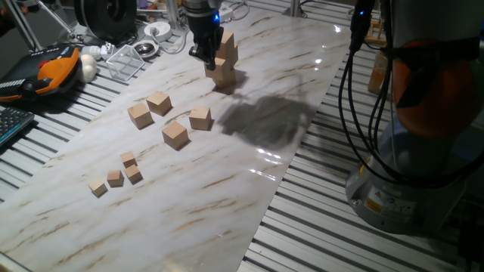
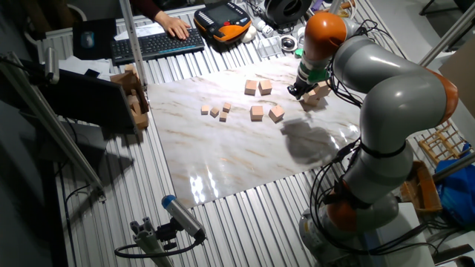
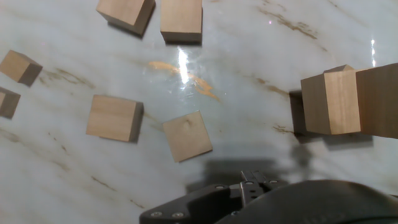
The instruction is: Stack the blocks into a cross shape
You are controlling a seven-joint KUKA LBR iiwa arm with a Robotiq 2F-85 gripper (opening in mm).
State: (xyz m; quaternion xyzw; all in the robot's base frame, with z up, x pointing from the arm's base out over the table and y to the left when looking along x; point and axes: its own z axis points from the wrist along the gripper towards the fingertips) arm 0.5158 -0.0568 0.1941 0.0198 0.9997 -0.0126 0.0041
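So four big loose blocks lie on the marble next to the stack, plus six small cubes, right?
Not six. One fixed view shows four small cubes. The four big loose blocks do lie beside the stack, with the claw at it.

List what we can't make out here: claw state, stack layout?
- Claw: can just be made out, shut; at the stack in one fixed view, tiny in the other.
- Stack block count: the claw overlaps it; hand view cuts it at the right edge.

Probably robotics lab: slatted aluminium bench (image 1: 423,242), keyboard (image 2: 156,44), cables (image 1: 344,83).
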